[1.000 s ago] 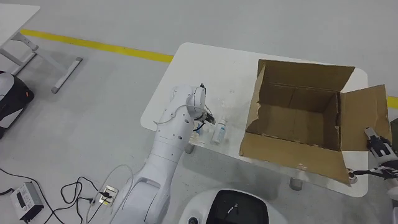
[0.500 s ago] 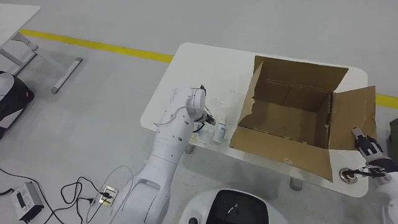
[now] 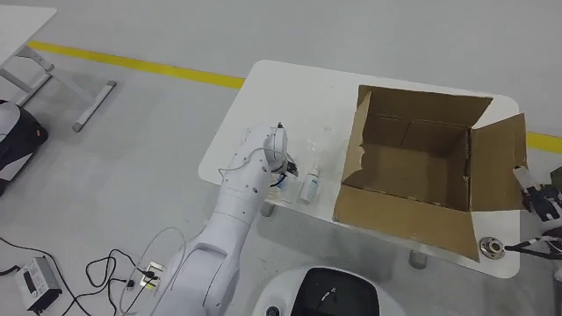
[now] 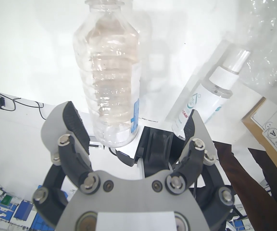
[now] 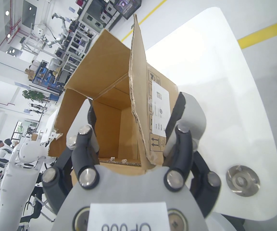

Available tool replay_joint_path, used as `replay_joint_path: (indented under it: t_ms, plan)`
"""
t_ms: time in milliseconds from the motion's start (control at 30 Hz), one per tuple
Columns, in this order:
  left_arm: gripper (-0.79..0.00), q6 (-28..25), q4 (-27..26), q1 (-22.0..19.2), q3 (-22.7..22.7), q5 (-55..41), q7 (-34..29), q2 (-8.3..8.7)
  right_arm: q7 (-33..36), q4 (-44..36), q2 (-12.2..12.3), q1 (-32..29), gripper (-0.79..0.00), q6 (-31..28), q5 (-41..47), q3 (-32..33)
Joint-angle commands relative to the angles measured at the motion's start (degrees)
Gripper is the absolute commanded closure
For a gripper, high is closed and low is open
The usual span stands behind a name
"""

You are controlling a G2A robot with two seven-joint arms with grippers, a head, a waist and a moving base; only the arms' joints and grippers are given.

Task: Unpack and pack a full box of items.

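Just beyond left gripper [image 4: 131, 117] (spread wide): clear bottle [image 4: 109, 73].

A brown cardboard box [image 3: 399, 213] stands open on the tabletop [image 3: 290, 96], flaps up. Beside it, near the tabletop's edge, a clear plastic bottle [image 4: 109, 78] and a white spray bottle [image 4: 204, 102] lie side by side.

Box [image 5: 104, 78], outer wall: white label [image 5: 160, 111] with fine print and a code square, too small to read. Paired up-arrows sign [image 5: 155, 143] below it. Second box label [image 4: 276, 135]: code square, circled letter. Spray bottle [image 4: 201, 104]: drop emblem, small print. Water bottle [image 4: 109, 73]: blue-and-white label strip [image 4: 135, 111], unreadable.
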Motion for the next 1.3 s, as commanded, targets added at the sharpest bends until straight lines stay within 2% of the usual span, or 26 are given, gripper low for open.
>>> replay_joint_path:
  t_ms: [0,367,467,600,633,667,733,800,867,900,933,1033,1100,1167,1267]
  plan:
    - [-0.785,-0.21,1.40,-0.60,-0.34,0.05,0.74,0.20,-0.04,-0.89,0.09,-0.36,-0.785,-0.70,0.23,1.43]
    - [-0.785,-0.51,6.14,-1.37,-1.27,0.50,2.65,1.20,0.34,-2.81,0.60,-0.75,-0.779,-4.81,-4.39,4.43]
    - [-0.699,-0.12,7.49,-1.76,-1.19,-0.03,3.25,1.27,0.22,-3.06,0.60,-0.78,-0.646,-5.16,-4.76,4.43]
    - [-0.699,-0.10,8.97,-2.31,-0.74,-0.43,3.67,1.34,0.13,-3.24,0.58,-0.84,-0.619,-5.05,-5.05,4.32]
    - [-0.671,-0.09,9.30,-2.46,-0.66,-0.51,3.71,1.36,0.07,-3.24,0.57,-0.87,-0.619,-5.02,-5.09,4.26]
    - [-0.523,-0.06,9.62,-2.58,-0.60,-0.60,3.77,1.39,0.08,-3.26,0.57,-0.91,-0.606,-4.98,-5.19,4.21]
    - [-0.446,-0.06,10.29,-2.78,-0.47,-0.77,3.96,1.45,0.01,-3.31,0.55,-0.99,-0.606,-4.95,-5.29,4.14]
    - [-0.332,-0.12,10.95,-3.01,-0.34,-0.95,4.16,1.52,-0.10,-3.34,0.53,-1.10,-0.613,-4.96,-5.33,4.11]
    - [-0.092,-0.08,11.42,-3.24,-0.16,-1.21,4.31,1.55,-0.03,-3.37,0.53,-1.18,-0.600,-4.93,-5.35,4.12]
    - [0.000,-0.09,11.46,-3.31,-0.04,-1.39,4.46,1.54,-0.02,-3.38,0.53,-1.21,-0.597,-4.88,-5.44,4.14]
    - [0.000,-0.18,11.33,-3.35,0.12,-1.53,4.59,1.54,-0.06,-3.41,0.52,-1.25,-0.597,-4.81,-5.45,4.15]
    - [0.000,0.12,9.22,-3.17,0.20,-2.20,4.97,1.60,-0.09,-3.49,0.50,-1.34,-0.594,-4.78,-5.47,4.17]
    - [0.000,0.75,5.92,-2.86,0.13,-2.59,4.56,1.66,-0.20,-3.53,0.49,-1.37,-0.597,-4.85,-5.40,4.24]
    - [0.000,1.14,0.11,-2.16,-0.20,-3.75,3.59,1.72,-0.27,-3.62,0.48,-1.37,-0.594,-4.78,-5.34,4.36]
    - [0.000,1.96,-12.89,-0.04,-1.19,-6.66,1.09,1.81,-0.48,-3.66,0.45,-1.34,-0.588,-4.89,-5.16,4.47]
